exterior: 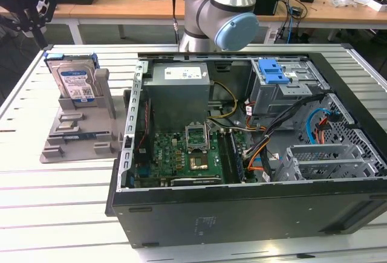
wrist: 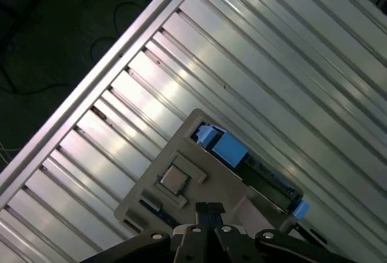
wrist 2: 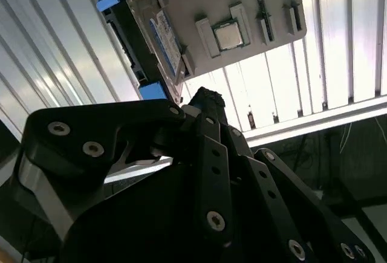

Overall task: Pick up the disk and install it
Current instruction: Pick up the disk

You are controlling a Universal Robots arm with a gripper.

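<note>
The silver rectangular hard drive in its blue plastic carrier (exterior: pixel 74 80) stood upright in the grey plastic parts holder (exterior: pixel 78 136), its top edge open to the air. The holder's grey upright post (exterior: pixel 103 84) stood just beside it on the exterior view's right, and the wall of the open black computer case (exterior: pixel 130 130) rose near that. The bare slatted aluminium table (exterior: pixel 24 112) lay free on the exterior view's left. Inside the case, a bundle of orange and black cables (exterior: pixel 266 145) crossed below the grey metal drive cage (exterior: pixel 284 94).

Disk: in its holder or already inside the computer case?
In its holder: the disk stands on edge there, beside the open case.
</note>
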